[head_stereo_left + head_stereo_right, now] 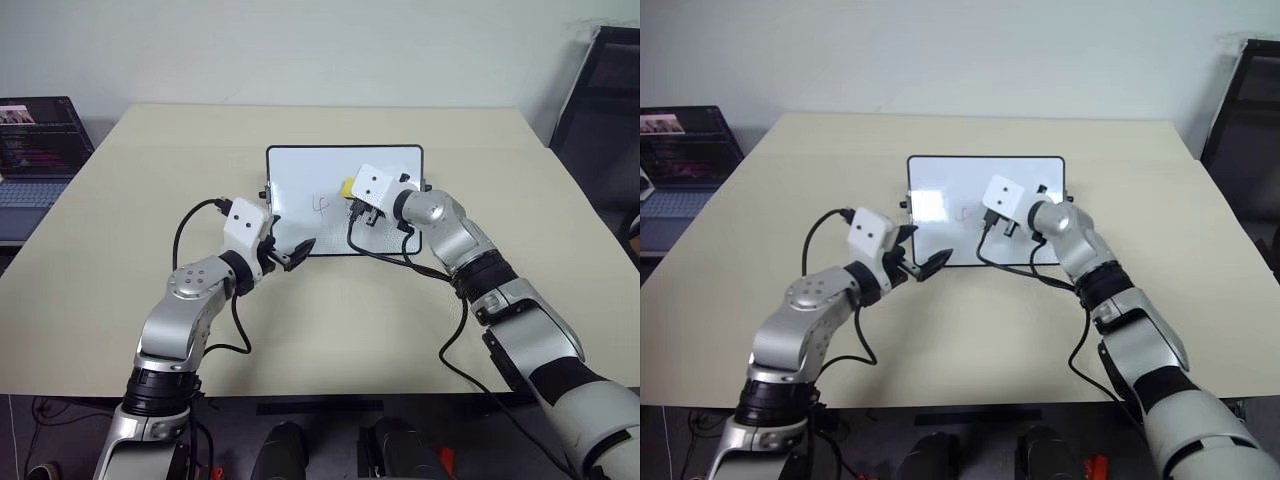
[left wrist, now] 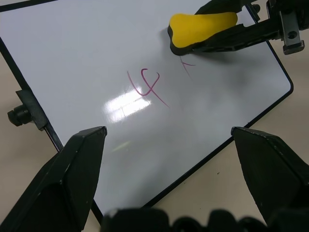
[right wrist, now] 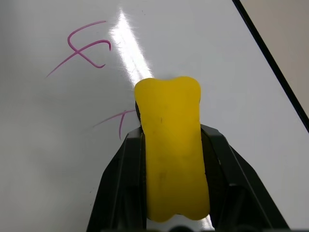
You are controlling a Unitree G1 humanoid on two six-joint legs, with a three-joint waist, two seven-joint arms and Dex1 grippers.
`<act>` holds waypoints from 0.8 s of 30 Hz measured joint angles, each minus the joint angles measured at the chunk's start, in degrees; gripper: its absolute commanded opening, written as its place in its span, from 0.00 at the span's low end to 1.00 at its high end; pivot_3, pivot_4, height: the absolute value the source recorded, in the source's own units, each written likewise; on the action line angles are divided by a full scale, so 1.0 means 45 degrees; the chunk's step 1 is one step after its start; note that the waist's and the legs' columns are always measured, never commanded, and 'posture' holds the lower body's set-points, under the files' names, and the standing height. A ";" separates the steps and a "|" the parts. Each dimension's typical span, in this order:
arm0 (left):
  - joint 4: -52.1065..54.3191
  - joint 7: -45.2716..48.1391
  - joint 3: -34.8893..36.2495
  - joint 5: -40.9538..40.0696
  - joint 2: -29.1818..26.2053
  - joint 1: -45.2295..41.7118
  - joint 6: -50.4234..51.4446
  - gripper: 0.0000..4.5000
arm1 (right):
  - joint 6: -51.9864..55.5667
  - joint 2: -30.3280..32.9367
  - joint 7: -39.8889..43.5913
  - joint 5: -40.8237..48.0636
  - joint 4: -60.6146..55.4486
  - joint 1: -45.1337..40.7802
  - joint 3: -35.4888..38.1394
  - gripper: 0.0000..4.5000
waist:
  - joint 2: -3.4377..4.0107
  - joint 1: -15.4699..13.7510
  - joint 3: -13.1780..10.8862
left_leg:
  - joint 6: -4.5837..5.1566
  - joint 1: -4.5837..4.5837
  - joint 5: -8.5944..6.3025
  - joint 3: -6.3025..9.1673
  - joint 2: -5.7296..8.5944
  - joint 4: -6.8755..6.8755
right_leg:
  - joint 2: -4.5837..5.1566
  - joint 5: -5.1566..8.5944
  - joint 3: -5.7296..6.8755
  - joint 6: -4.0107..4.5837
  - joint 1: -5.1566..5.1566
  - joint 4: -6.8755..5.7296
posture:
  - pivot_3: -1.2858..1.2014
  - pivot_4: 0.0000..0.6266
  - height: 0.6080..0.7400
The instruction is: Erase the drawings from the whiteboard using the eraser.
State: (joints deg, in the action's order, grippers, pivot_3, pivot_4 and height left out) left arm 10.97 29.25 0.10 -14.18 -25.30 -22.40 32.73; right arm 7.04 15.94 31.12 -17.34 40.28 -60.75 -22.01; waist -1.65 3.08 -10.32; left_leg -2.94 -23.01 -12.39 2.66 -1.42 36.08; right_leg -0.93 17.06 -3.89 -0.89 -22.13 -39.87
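**A:** So how far along is this judged to be? A big beige table point(image 1: 150, 300) is seen, with the board point(image 1: 300, 170) propped at a tilt near the middle of it, and a laptop point(image 1: 35, 150) parked off the left edge.

**B:** Partway at best. Two red marks are left on the board: a looped scribble point(image 2: 147, 87) near the middle and a small stroke point(image 2: 186, 65) right beside the eraser point(image 3: 171, 145). The rest of the white face looks clean, though nothing can be said about what was there.

**A:** And the eraser?

**B:** It's clamped between the fingers of the right gripper point(image 3: 171, 159), pinched at both sides, yellow back up, and set on the board just next to that small stroke. The left gripper point(image 2: 169, 140) is spread wide with nothing in it, hung over the board's near-left edge.

**A:** Room to move?

**B:** Plenty is reckoned. The marks sit well inside the black frame point(image 2: 260, 113), so a sweep toward the loop can be made without the edge being run off. The table around the board is bare, and only the left gripper's closeness to the frame needs to be minded.
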 measured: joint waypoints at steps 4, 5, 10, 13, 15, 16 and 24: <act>0.0079 -0.0015 0.0011 -0.0003 0.0002 -0.0001 0.0137 1.00 | 0.0123 0.0430 0.1397 0.0001 -0.0862 0.0589 -0.0264 0.25 | -0.0001 -0.0004 0.0001 | 0.0000 0.0002 0.0000 0.0007 0.0000 -0.0001 | 0.0000 0.0001 0.0000 -0.0001 0.0007 0.0005 | 0.52 0.24 1.00; 0.0108 -0.0024 0.0012 -0.0004 0.0005 -0.0001 0.0152 1.00 | 0.0202 0.0537 0.1840 0.0000 -0.1198 0.0839 -0.0431 0.25 | -0.0001 0.0005 0.0001 | 0.0000 0.0007 0.0000 0.0006 -0.0001 -0.0001 | 0.0000 0.0001 -0.0001 -0.0001 0.0010 0.0003 | 0.52 0.24 1.00; 0.0189 -0.0081 0.0007 -0.0004 0.0038 -0.0001 0.0199 1.00 | 0.0329 0.0495 0.2002 -0.0137 -0.1600 0.1247 -0.0648 0.25 | 0.0000 0.0039 0.0000 | 0.0000 0.0021 0.0001 0.0003 -0.0004 0.0003 | -0.0003 0.0002 0.0001 -0.0004 0.0014 -0.0003 | 0.52 0.24 1.00; 0.0192 -0.0072 0.0000 -0.0006 0.0049 -0.0002 0.0208 1.00 | 0.0004 0.0228 0.0701 -0.0362 -0.0995 0.0851 -0.0605 0.25 | 0.0000 0.0054 0.0000 | -0.0001 0.0025 0.0009 -0.0004 -0.0005 0.0005 | -0.0005 0.0001 -0.0008 -0.0004 0.0012 -0.0008 | 0.52 0.24 1.00; 0.0194 -0.0060 -0.0018 -0.0007 0.0053 0.0000 0.0207 1.00 | -0.0216 0.0180 -0.0232 -0.0475 -0.0448 0.0385 -0.0381 0.25 | 0.0000 0.0045 -0.0001 | -0.0003 0.0023 0.0019 -0.0002 -0.0002 0.0005 | -0.0004 0.0001 -0.0011 -0.0004 0.0012 -0.0006 | 0.52 0.24 1.00; 0.0194 -0.0052 -0.0019 -0.0005 0.0052 0.0002 0.0206 1.00 | -0.0337 0.0196 -0.0627 -0.0524 -0.0156 0.0149 -0.0253 0.25 | 0.0000 0.0045 -0.0001 | -0.0003 0.0021 0.0019 -0.0003 -0.0001 0.0004 | -0.0004 0.0001 -0.0013 -0.0004 0.0013 -0.0005 | 0.52 0.24 1.00; 0.0195 -0.0008 -0.0052 -0.0003 0.0090 0.0070 0.0199 1.00 | -0.0716 0.0259 -0.0223 -0.0573 0.0278 -0.0197 -0.0222 0.25 | 0.0000 0.0048 -0.0001 | -0.0004 0.0013 0.0011 -0.0001 -0.0004 -0.0022 | -0.0002 0.0001 -0.0017 -0.0001 0.0008 0.0020 | 0.52 0.24 1.00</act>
State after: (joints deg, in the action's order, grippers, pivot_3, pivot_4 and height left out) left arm 11.85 29.22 -0.14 -14.20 -24.90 -22.09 33.62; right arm 3.82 17.10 30.12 -19.92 41.53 -61.63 -23.01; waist -1.65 3.30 -10.33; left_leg -2.96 -22.95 -12.34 2.66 -1.44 35.98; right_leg -0.93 17.06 -3.96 -0.89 -22.09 -39.78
